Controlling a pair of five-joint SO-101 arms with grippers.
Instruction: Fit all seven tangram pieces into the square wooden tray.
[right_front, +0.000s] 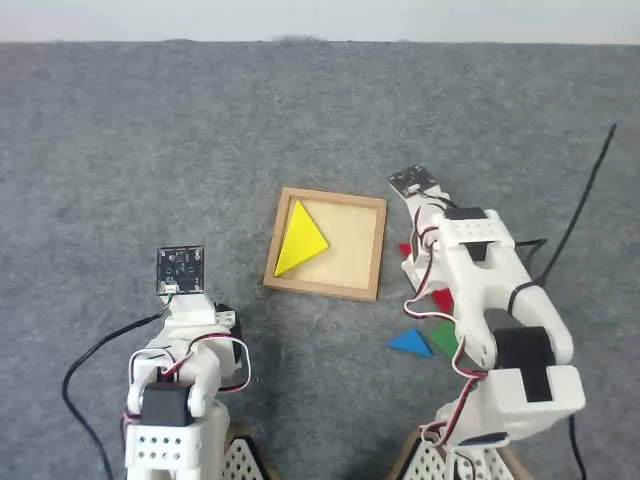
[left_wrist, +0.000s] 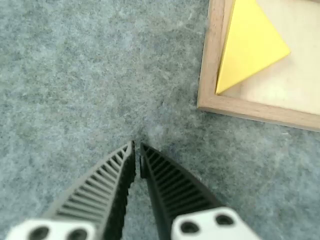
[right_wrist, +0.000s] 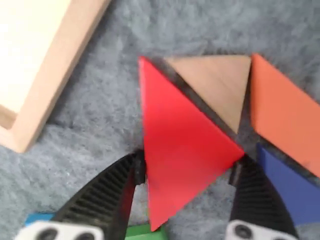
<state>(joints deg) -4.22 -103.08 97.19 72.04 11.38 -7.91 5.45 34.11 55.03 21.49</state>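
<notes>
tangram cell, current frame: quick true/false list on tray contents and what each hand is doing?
1. The yellow triangle lies inside the tray. True.
2. The left hand holds a piece. False: it is shut on nothing, over bare carpet near a tray corner.
3. The red triangle sits between the open fingers of the right hand. True.
4. The red triangle is in the tray. False: it lies on the carpet outside it, next to a wood-coloured triangle.
5. The tray holds seven pieces. False: just the yellow triangle is in it.
</notes>
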